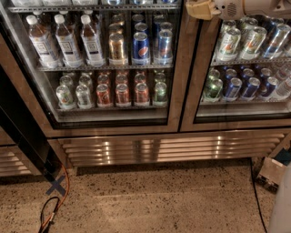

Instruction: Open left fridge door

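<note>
The left fridge door [178,91] is a wide glass door in a bronze-steel frame, and it stands closed. Behind it are water bottles on the upper shelf and cans on both shelves. My gripper [200,9] reaches in from the top right on a white arm. It sits at the top of the upright frame strip between the two doors, at the left door's right edge. I cannot tell whether it touches the frame.
The narrower right glass door [243,68] fronts green, silver and blue cans. A steel vent grille [173,148] runs below. An orange cable [65,191] and a blue tape cross [55,185] lie on the speckled floor; a dark panel [20,134] leans at left, a box [270,173] at right.
</note>
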Controlling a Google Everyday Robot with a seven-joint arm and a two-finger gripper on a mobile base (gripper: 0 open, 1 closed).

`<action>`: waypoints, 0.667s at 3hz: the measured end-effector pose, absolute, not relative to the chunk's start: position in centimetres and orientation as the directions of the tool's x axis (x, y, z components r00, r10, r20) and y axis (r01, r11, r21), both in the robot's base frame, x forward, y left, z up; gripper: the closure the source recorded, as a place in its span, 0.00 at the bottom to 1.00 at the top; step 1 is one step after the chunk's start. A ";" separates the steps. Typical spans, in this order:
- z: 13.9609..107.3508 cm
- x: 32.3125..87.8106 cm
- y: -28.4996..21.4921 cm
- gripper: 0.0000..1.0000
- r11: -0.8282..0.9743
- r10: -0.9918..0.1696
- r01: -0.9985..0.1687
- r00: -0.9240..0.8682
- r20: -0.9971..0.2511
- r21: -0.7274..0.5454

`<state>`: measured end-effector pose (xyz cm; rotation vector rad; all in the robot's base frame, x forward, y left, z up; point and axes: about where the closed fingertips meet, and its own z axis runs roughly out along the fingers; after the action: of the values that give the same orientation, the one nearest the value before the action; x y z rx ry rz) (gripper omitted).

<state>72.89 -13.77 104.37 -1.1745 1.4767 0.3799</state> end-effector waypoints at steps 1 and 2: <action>104.4 73.2 -14.0 1.00 0.446 -0.446 -0.815 0.155 -0.882 -0.369; 105.0 73.2 -14.8 1.00 0.452 -0.464 -0.795 0.177 -0.868 -0.404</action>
<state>73.17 -14.77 105.05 -1.1769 1.4623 0.3346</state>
